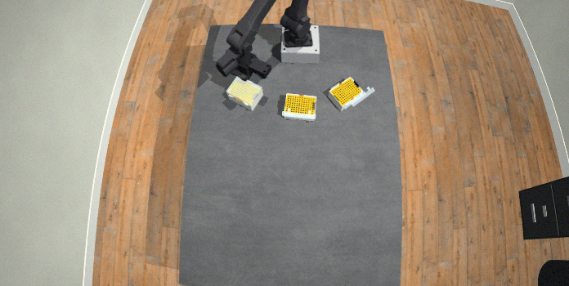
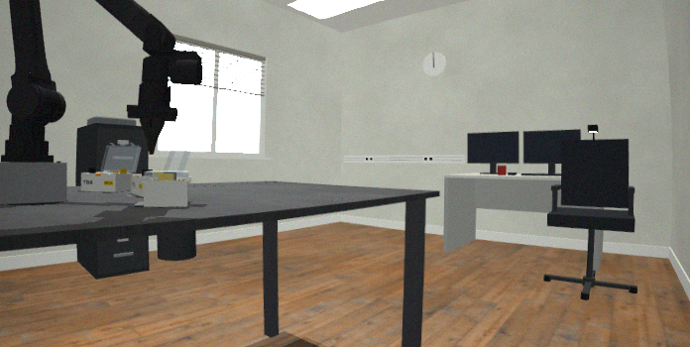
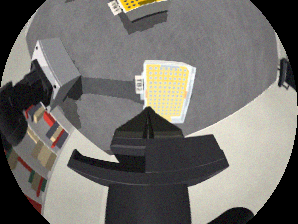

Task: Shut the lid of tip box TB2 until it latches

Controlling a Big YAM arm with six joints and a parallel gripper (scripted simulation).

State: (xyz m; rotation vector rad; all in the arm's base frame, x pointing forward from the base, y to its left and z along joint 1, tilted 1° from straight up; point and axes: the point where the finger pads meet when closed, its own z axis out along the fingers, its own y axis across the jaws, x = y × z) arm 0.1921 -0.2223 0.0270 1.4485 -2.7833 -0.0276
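Three white tip boxes with yellow tip racks stand in a row on the grey mat. The left box [image 1: 244,93] looks paler, as if its clear lid lies down over the rack; it also shows in the wrist view [image 3: 169,90] and in the side view [image 2: 164,188]. I cannot tell whether it is latched, and I cannot read its label. The middle box [image 1: 300,105] and the right box [image 1: 347,93] show bright yellow racks with their lids open. My gripper [image 1: 244,75] [image 2: 151,149] is shut and empty. It points down, a little above the left box's back edge.
The arm's grey base block [image 1: 299,49] stands behind the middle box. An open lid [image 2: 121,157] stands upright on the far box. A dark cabinet [image 2: 111,144] stands beyond the table. The table's left edge is close to the left box.
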